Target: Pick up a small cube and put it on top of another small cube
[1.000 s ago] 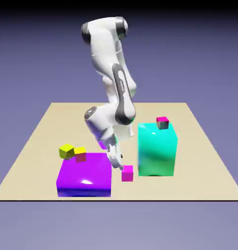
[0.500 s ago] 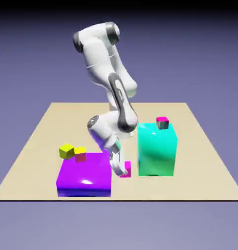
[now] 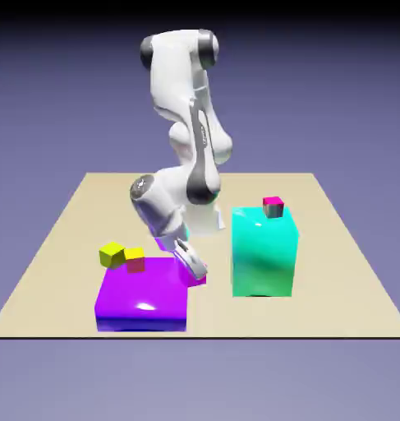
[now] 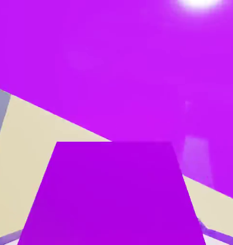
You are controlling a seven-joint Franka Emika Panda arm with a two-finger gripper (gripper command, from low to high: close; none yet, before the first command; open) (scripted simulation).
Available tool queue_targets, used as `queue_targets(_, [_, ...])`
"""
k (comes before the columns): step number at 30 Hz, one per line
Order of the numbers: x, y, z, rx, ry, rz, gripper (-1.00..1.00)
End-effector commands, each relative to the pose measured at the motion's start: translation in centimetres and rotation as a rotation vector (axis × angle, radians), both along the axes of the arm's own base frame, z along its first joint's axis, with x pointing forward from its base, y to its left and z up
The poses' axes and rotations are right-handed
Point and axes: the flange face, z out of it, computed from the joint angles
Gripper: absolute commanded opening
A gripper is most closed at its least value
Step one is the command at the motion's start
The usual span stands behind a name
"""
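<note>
Fingers [image 3: 194,269] grip small cube [image 4: 113,196] — plain, flat-faced.

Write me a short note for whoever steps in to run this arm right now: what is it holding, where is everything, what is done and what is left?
Gripper: shut on the small pink cube, lifted off the table at the right edge of the purple block in the exterior view.
Other small cubes: a yellow-topped one on the purple block's back left corner with a yellow cube beside it; a grey-sided one on the teal block.
Done: the pick-up.
Left: carry the pink cube onto another small cube, release it.
</note>
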Motion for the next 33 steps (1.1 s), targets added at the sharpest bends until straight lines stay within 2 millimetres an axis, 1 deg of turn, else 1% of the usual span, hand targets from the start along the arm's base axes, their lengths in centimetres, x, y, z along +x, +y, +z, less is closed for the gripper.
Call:
queue_targets(1, [0.0, -0.8, 0.4, -0.009, 0.004, 0.006, -1.0])
queue_targets(9, [-0.3, -6.7, 4.8, -0.063, 0.023, 0.039, -1.0])
queue_targets(16, [-1.8, -11.8, 9.4, -0.093, 0.035, 0.045, -1.0])
queue_targets(20, [-5.8, -15.2, 9.2, -0.006, 0.063, -0.29, -1.0])
queue_targets(23, [-9.0, -17.3, 9.0, 0.077, 0.086, -0.541, -1.0])
queue_targets(24, [-9.5, -17.6, 8.7, 0.095, 0.092, -0.594, -1.0])
queue_targets(25, [-9.5, -17.6, 8.7, 0.095, 0.092, -0.595, -1.0])
queue_targets(28, [-9.1, -15.6, 3.6, 0.097, 0.091, -0.594, -1.0])
queue_targets(29, [-9.2, -15.1, 2.4, 0.095, 0.092, -0.595, -1.0])
queue_targets(30, [-9.2, -15.1, 2.4, 0.095, 0.092, -0.595, 1.0])
queue_targets(31, [-9.2, -15.1, 2.4, 0.095, 0.092, -0.595, 1.0])
queue_targets(33, [-9.2, -16.4, 5.8, 0.098, 0.09, -0.593, 1.0])
